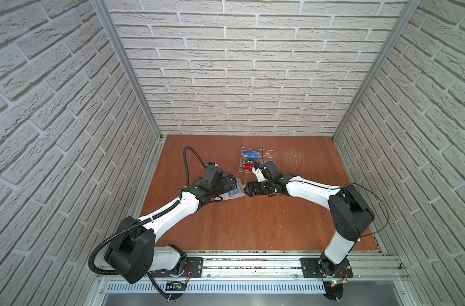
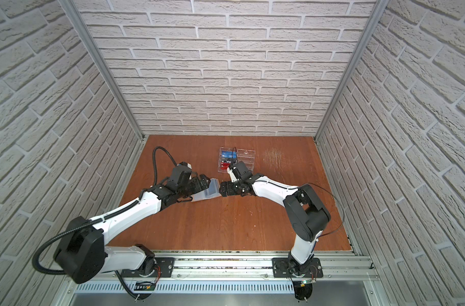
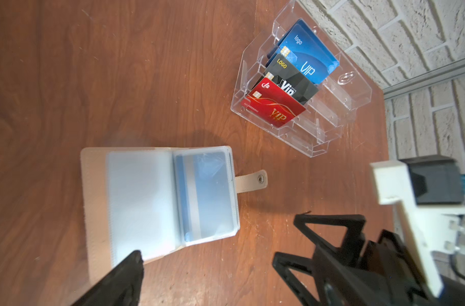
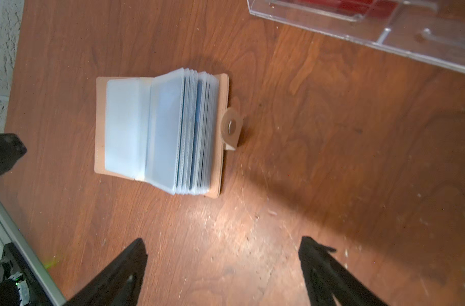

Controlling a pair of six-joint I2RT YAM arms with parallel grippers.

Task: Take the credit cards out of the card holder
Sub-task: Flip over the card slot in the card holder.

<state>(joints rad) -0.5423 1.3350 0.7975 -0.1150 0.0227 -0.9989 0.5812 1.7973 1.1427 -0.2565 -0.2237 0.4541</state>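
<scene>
The card holder [image 3: 98, 201] lies open on the table, tan cover down, frosted sleeves fanned up [image 4: 167, 127], and shows in both top views [image 1: 236, 193] [image 2: 210, 191]. One of the credit cards [image 3: 207, 196] shows blue through its top sleeve. Another blue card [image 3: 309, 54] stands in the clear rack. My left gripper [image 3: 220, 265] is open above the holder's near corner; only one of its fingers [image 3: 125, 275] shows plainly. My right gripper [image 4: 222, 246] is open over bare wood beside the holder's snap tab [image 4: 232, 127], with nothing between its fingers.
A clear acrylic rack [image 1: 268, 161] [image 3: 332, 127] stands behind the holder, with a black VIP card [image 3: 295, 84] and a red VIP card [image 3: 273, 106] in it. The right arm's wrist nearly touches its front edge. Brick walls close three sides.
</scene>
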